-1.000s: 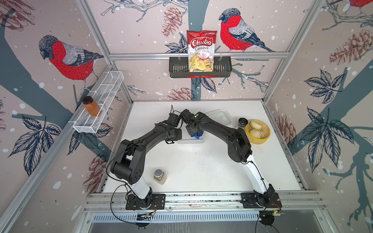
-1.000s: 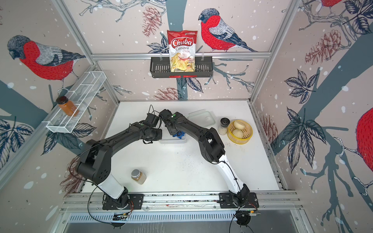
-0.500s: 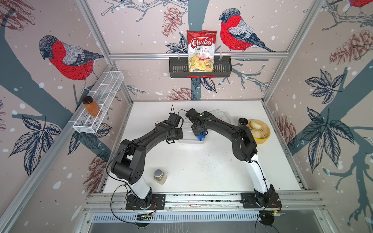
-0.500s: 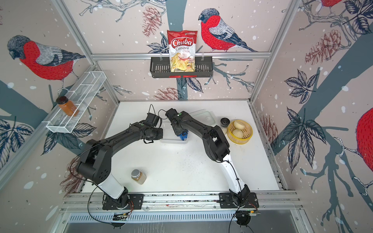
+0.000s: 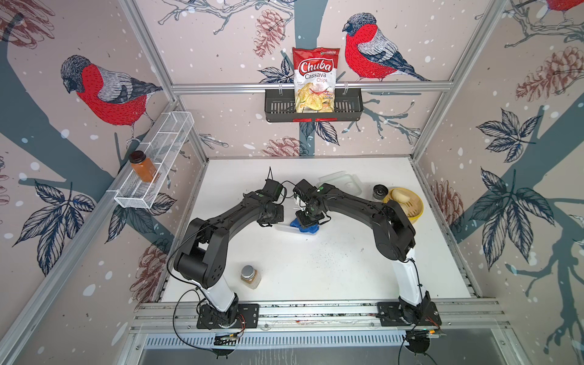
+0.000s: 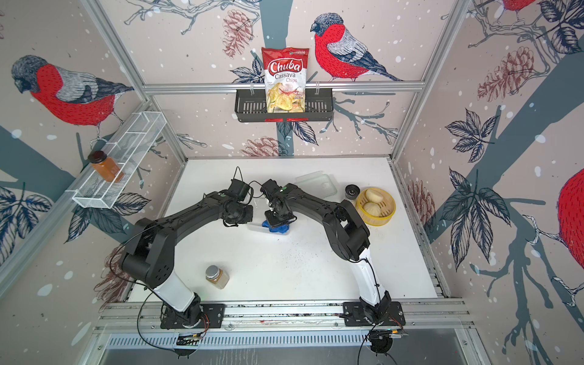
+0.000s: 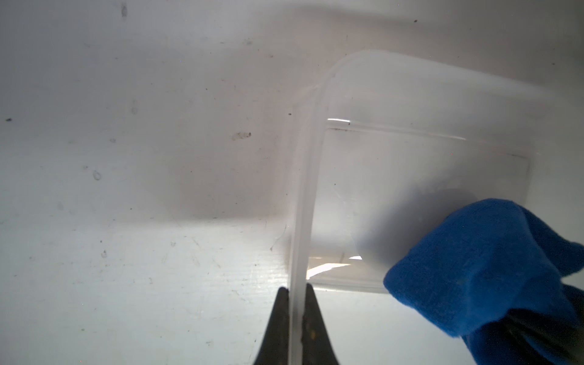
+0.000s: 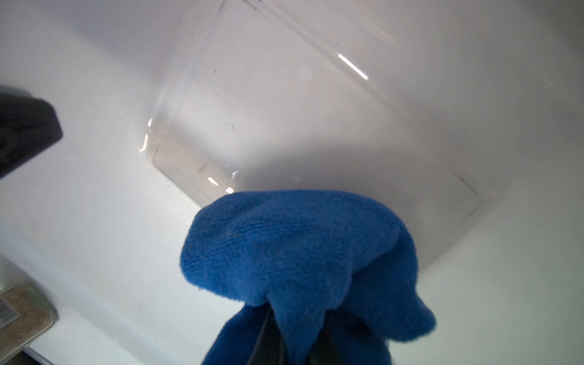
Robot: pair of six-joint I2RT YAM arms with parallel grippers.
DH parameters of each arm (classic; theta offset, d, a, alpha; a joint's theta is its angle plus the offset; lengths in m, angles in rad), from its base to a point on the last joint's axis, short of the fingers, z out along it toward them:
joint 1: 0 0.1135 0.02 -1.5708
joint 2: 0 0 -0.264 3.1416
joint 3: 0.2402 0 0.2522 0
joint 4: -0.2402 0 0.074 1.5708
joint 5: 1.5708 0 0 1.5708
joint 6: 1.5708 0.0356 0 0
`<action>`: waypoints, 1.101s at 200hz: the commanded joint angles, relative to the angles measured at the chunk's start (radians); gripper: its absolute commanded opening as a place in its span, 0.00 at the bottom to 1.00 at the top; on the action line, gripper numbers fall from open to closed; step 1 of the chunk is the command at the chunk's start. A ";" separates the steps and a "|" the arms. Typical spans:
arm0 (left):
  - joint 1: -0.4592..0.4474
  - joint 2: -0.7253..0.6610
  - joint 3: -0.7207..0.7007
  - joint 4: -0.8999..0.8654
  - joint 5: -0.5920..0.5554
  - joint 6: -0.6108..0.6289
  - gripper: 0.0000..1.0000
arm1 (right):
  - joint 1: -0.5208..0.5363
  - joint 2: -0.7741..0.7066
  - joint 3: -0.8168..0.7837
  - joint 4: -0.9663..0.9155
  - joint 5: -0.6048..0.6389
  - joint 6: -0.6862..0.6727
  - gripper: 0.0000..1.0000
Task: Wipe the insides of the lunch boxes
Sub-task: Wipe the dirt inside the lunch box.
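In the last second the right arm has swung outward, toward the steamer basket. Its end effector, clamped on the blue cloth, has drawn the cloth across the lunch box to the side nearer to the robot. We judge this to be one wiping stroke at its end, and the rest of the inside probably remains to be wiped. The left end effector has not moved. It stays closed on the wall of the box and steadies it in the middle of the bench, between the two arms.

As for the containers:
- The black wall basket holds a chips bag.
- The wire shelf carries one orange jar.
- The steamer basket holds buns.
- The lunch box holds only the cloth, at one corner, and otherwise looks empty.

The clear lid lies apart, behind the box. A small spice jar stands in front.
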 commanded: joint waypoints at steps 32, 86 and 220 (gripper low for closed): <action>0.001 -0.017 -0.018 0.067 -0.007 -0.031 0.00 | -0.087 0.099 0.199 -0.100 0.413 -0.002 0.00; -0.004 -0.006 -0.015 0.062 0.000 -0.028 0.00 | -0.043 0.171 0.341 -0.034 0.741 -0.063 0.00; -0.009 0.012 -0.006 0.080 0.019 -0.030 0.00 | -0.021 0.045 0.012 0.104 0.137 0.057 0.00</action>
